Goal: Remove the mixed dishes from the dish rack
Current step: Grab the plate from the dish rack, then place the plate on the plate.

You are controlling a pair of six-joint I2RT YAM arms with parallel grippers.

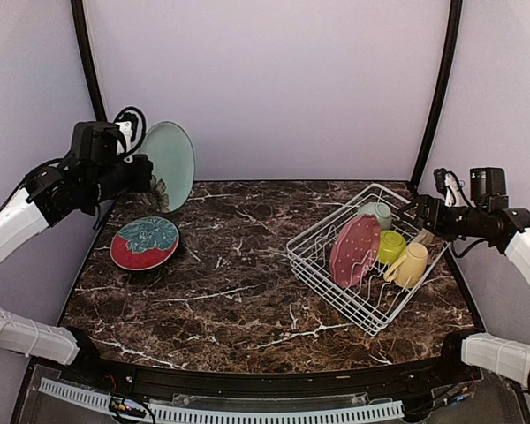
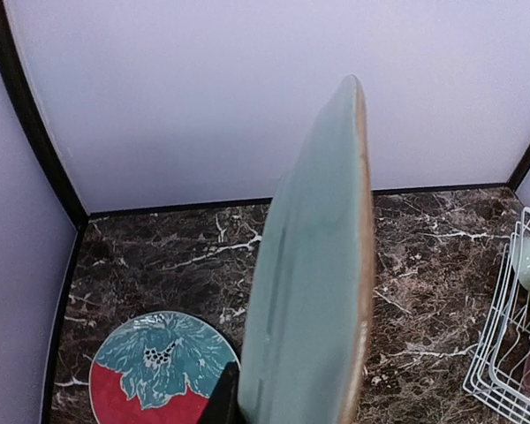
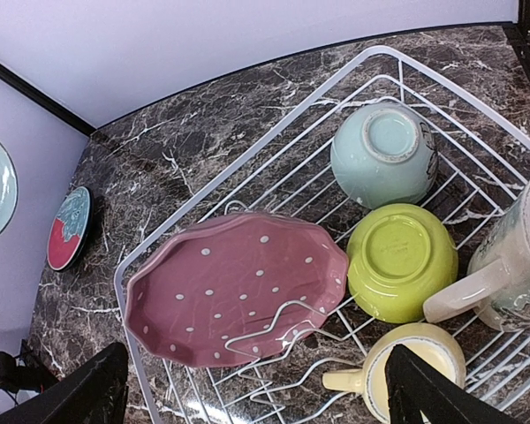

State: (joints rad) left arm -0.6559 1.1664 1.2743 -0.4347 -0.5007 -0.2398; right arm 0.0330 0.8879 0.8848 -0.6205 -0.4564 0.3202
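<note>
My left gripper point(image 1: 147, 174) is shut on the left rim of a grey-green plate point(image 1: 170, 163) point(image 2: 314, 265), holding it on edge above the table's back left; one dark finger point(image 2: 221, 402) shows beside it. Below lies a red plate with a teal leaf point(image 1: 145, 243) point(image 2: 155, 371). The white wire dish rack point(image 1: 327, 219) point(image 3: 375, 50) holds a pink dotted plate point(image 3: 238, 287), a mint bowl point(image 3: 384, 155), a lime bowl point(image 3: 402, 261), a yellow mug point(image 3: 415, 367) and a cream-grey mug point(image 3: 512, 256). My right gripper point(image 3: 265, 397) hangs open above the rack, holding nothing.
Lilac walls close in the back and both sides, with black posts point(image 1: 88, 62) point(image 1: 440, 88) at the back corners. The rack stands slantwise at the right, close to the table's right edge. Dark marble point(image 1: 238, 291) lies between the red plate and the rack.
</note>
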